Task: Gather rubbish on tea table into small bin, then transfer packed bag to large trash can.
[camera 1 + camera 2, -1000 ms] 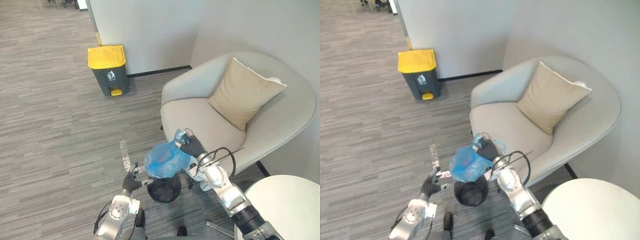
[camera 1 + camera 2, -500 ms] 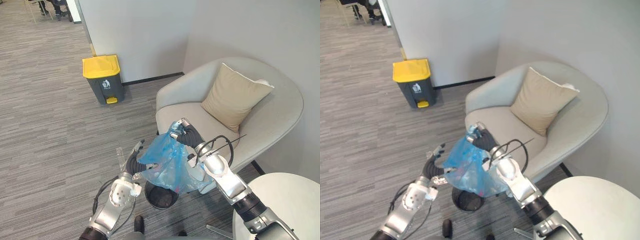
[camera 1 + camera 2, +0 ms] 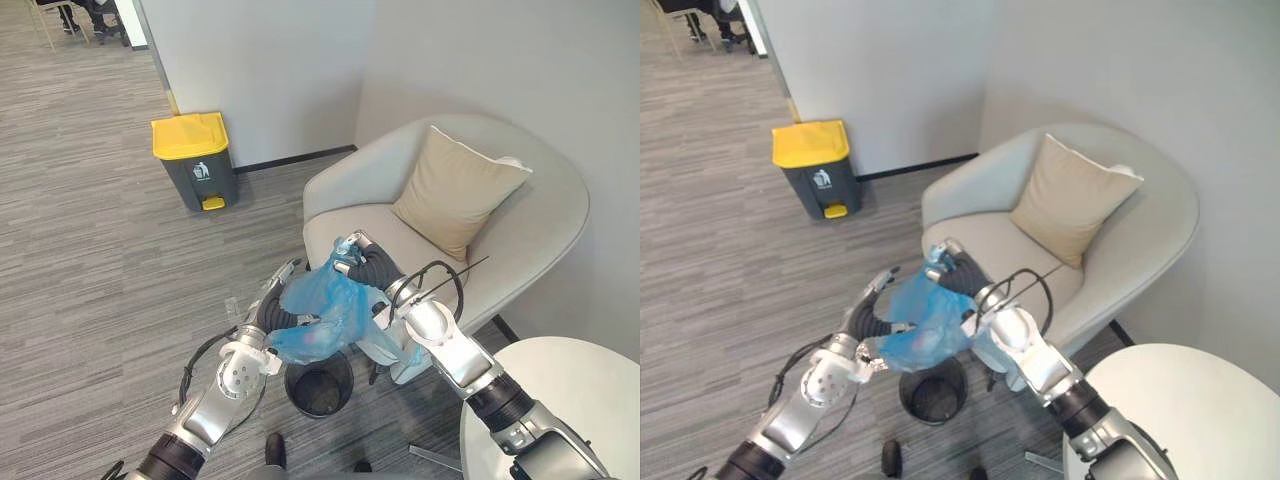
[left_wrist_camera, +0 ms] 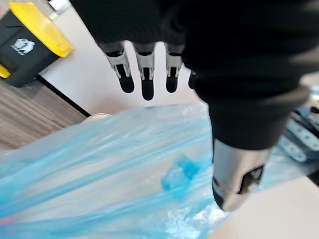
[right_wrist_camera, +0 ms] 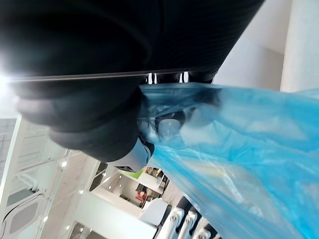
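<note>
Hanging above the small black mesh bin (image 3: 320,383), the translucent blue plastic bag (image 3: 320,302) is clamped at its neck by your right robot hand (image 3: 365,268), fingers curled. Your left robot hand (image 3: 270,312) lies straight-fingered against the bag's side. Just behind stands a pale grey armchair (image 3: 540,230) with a tan cushion (image 3: 455,190); the grey, yellow-lidded trash can (image 3: 193,160) stands well apart, by the wall.

white litter pictogram (image 3: 201,171) on large trash can (image 3: 190,150), no legible words
</note>
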Available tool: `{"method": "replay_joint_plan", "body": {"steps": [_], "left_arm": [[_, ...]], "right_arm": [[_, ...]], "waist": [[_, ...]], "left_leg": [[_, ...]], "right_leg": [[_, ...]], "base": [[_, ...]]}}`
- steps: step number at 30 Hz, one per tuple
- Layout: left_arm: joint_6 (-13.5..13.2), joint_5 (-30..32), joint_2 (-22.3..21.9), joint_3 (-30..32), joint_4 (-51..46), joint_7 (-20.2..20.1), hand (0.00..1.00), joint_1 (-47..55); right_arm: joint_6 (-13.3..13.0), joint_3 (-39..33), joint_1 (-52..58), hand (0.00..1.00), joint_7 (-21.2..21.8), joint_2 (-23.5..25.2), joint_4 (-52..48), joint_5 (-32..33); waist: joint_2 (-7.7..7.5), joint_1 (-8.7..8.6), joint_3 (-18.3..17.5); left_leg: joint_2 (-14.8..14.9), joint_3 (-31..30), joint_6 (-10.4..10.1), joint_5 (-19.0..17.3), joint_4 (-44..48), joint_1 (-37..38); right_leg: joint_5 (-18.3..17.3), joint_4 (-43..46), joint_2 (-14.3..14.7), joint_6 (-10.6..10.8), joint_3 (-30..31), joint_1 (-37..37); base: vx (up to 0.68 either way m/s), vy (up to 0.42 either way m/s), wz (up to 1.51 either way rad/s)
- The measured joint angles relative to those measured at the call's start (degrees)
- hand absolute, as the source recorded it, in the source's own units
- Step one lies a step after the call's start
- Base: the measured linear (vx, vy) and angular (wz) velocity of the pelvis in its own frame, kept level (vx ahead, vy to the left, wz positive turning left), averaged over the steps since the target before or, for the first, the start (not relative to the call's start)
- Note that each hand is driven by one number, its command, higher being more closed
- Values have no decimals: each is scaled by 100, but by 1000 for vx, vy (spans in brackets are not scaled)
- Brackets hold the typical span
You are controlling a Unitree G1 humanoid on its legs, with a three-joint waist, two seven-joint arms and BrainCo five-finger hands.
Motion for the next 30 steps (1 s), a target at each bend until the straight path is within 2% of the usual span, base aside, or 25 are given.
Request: {"method": "replay_joint_plan", "body": {"steps": [4, 11, 18, 30], "left_arm": [[-94, -79, 17, -21, -195, -111, 0, -10], [-98, -255, 148, -242, -191, -339, 0, -24], [-100, -349, 180, -345, -118, -409, 0, 114], [-145, -229, -41, -640, 757, -476, 0, 566]], "right_arm": [[-3, 64, -3, 100, 63, -64, -264, 222], [-45, 265, -133, 100, 165, -107, -702, 829], [-53, 497, -152, 100, 279, 96, -877, 827], [-40, 960, -159, 100, 287, 357, -850, 583]], "waist": [[0, 0, -7], [-6, 8, -34], [-9, 19, -49], [-26, 58, -62]], "left_leg": [[-23, 1, 2, -2, -31, 32], [-50, 9, 10, 2, -32, 30], [-48, 54, 12, 3, -32, 25], [19, 106, -31, -29, -33, 22]], "right_leg": [[-18, 10, -27, 19, 2, 26], [-39, 17, -56, 30, 14, 3], [-38, 15, -56, 31, 60, -26], [-33, 10, -30, 25, 132, -56]], "base": [[0, 0, 0], [0, 0, 0], [19, -1, -3], [3, 0, -3]]}}
